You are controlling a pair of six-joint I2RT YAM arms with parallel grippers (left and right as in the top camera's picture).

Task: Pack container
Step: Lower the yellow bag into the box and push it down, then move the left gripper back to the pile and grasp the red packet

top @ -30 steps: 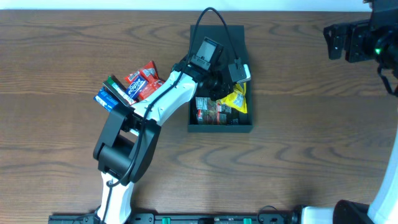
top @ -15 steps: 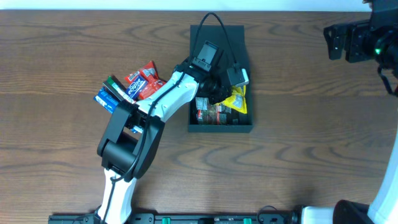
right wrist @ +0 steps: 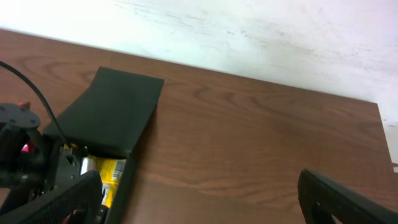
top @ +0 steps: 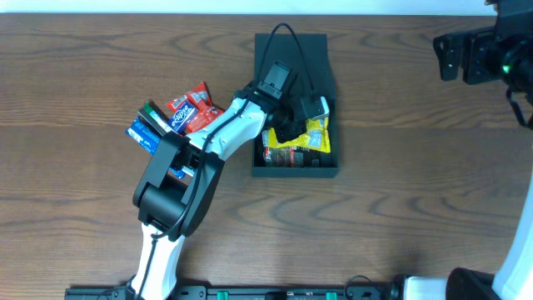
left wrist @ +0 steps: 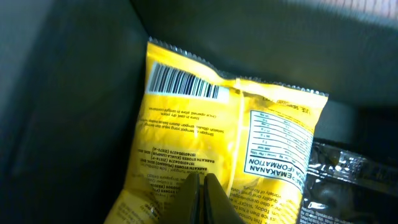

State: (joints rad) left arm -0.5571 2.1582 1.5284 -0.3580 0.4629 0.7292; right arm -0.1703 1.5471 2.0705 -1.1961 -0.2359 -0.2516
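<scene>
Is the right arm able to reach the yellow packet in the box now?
Likely not: the left pincer is shut and pressing down on the yellow packet inside the container, and that arm partly covers it.

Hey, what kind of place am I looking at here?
Likely a robotics lab bench: robot arms at a wooden table, a plain white wall behind, snack packets piled beside a dark box.

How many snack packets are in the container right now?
At least 3: a yellow packet pressed down by the left pincer, and red and dark packets beside it. The left arm may hide others.
</scene>
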